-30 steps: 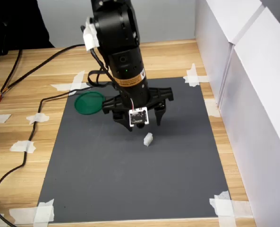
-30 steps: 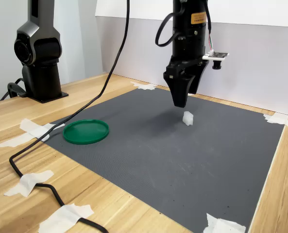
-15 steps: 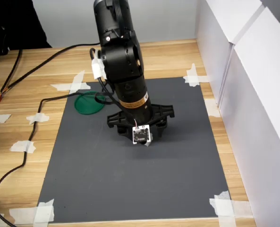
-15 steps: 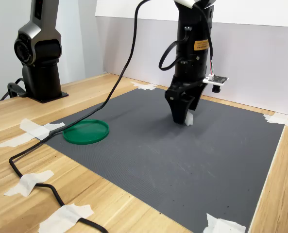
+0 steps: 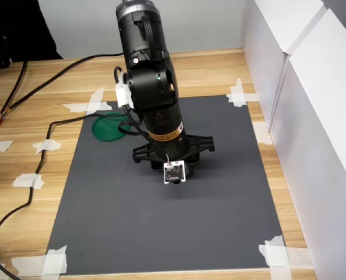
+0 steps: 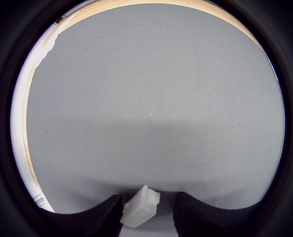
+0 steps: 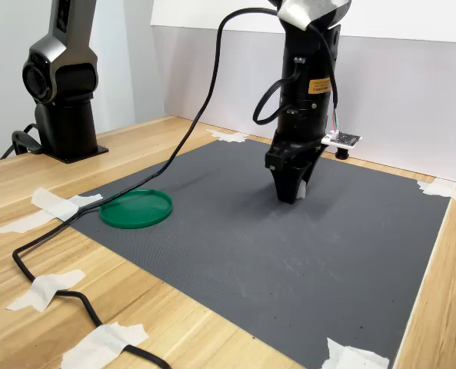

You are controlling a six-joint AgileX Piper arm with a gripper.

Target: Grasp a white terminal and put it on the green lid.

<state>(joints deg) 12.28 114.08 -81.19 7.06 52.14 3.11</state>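
One small white terminal is seen in the wrist view lying on the grey mat, between the two dark fingers, which stand apart on either side of it. A narrow gap appears to remain on each side, so the block is bracketed but is not judged to be gripped yet; contact cannot be confirmed from these pictures. The piece is taken to be light, stiff plastic with smooth faces, likely to skid or twist if it is pinched off-centre. It sits slightly askew to the fingers, so a hold across its two longer flat sides, low on the body and away from the stepped end, would be advised.

In the second exterior view the arm is held nearly upright over the mat, with the gripper pointed straight down and its tips at or just above the surface. The terminal is largely hidden there behind the fingers. The green lid is found well apart, at the mat's edge toward the second exterior view's left, on the grey mat.
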